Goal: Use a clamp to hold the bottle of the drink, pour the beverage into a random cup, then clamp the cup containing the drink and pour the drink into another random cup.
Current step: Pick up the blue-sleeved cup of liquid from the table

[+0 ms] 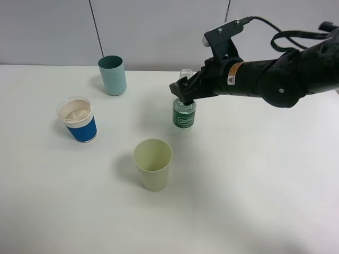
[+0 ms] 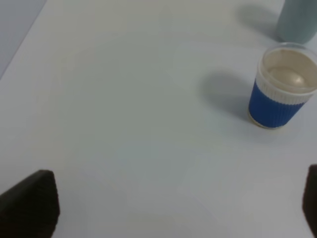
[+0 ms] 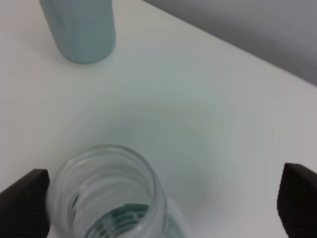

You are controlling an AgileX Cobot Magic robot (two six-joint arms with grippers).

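Observation:
The bottle (image 1: 184,112), small and clear with a green label, stands upright on the table right of centre, its mouth uncapped (image 3: 109,193). My right gripper (image 1: 183,95) is around the bottle's top, its jaws open (image 3: 161,206). One finger is close beside the neck and the other is far off. The cup with the blue sleeve (image 1: 78,119) stands at the left. Its cream inside shows a glossy patch (image 2: 282,89), so the drink is hard to make out. The pale yellow-green cup (image 1: 153,164) stands in front, looking empty. My left gripper (image 2: 173,203) is open over bare table, short of the blue cup.
A teal tumbler (image 1: 112,75) stands at the back left, beyond the blue-sleeved cup (image 2: 297,20) and beyond the bottle (image 3: 79,27). The white table (image 1: 254,201) ends at a grey wall behind.

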